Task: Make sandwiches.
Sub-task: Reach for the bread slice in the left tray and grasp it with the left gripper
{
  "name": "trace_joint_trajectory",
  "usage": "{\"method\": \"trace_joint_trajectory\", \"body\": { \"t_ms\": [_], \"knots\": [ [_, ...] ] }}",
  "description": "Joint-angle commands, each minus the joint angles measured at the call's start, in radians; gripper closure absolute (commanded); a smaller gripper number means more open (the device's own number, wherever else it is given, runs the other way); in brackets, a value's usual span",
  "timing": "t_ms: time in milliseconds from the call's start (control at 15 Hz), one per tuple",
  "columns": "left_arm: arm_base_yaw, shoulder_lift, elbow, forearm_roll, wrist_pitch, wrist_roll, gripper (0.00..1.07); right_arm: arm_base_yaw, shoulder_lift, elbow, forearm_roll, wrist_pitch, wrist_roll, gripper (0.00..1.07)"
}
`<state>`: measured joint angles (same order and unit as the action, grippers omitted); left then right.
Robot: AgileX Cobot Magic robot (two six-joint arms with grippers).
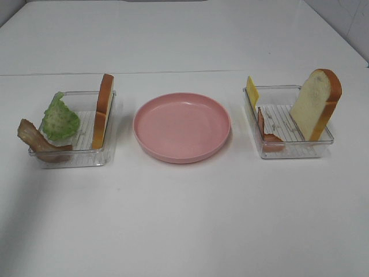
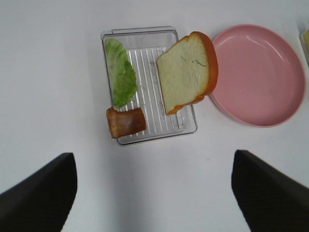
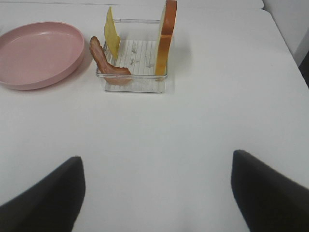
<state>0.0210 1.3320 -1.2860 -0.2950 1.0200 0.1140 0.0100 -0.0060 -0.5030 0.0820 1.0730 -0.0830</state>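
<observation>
No sandwich is stacked; the parts stand in two clear trays. The left tray (image 1: 69, 158) holds a lettuce leaf (image 1: 59, 118), a bacon strip (image 1: 37, 141) over its near corner, and a bread slice (image 1: 102, 109) on edge. In the right tray (image 1: 294, 151) are a cheese slice (image 1: 252, 91), bacon (image 1: 266, 130) and a leaning bread slice (image 1: 316, 104). Neither arm shows in the high view. My left gripper (image 2: 153, 157) hangs open short of the left tray's bread (image 2: 186, 72). My right gripper (image 3: 157, 158) is open, well back from the right tray (image 3: 135, 84).
An empty round pink plate (image 1: 182, 127) sits between the two trays on the white table (image 1: 184, 219). A seam (image 1: 173, 73) crosses the table behind the trays. In the right wrist view the table's edge (image 3: 282, 34) cuts the far right corner.
</observation>
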Motion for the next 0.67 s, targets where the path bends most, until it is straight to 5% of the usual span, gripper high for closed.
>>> {"method": "trace_joint_trajectory", "body": {
  "t_ms": [67, 333, 400, 467, 667],
  "knots": [
    [-0.043, 0.154, -0.129, -0.01, 0.081, 0.004, 0.25, 0.001, -0.014, -0.001, 0.002, -0.012, -0.008, 0.29],
    [-0.185, 0.377, -0.323, 0.085, 0.142, -0.075, 0.25, 0.001, -0.014, -0.001, 0.002, -0.012, -0.008, 0.29],
    [-0.229, 0.422, -0.366, 0.135, 0.16, -0.12, 0.25, 0.001, -0.014, -0.001, 0.002, -0.012, -0.008, 0.29],
    [-0.302, 0.503, -0.452, 0.243, 0.192, -0.243, 0.25, 0.001, -0.014, -0.001, 0.002, -0.012, -0.008, 0.29],
    [-0.374, 0.608, -0.559, 0.333, 0.24, -0.364, 0.26, 0.001, -0.014, -0.001, 0.002, -0.012, -0.008, 0.29]
  ]
}}
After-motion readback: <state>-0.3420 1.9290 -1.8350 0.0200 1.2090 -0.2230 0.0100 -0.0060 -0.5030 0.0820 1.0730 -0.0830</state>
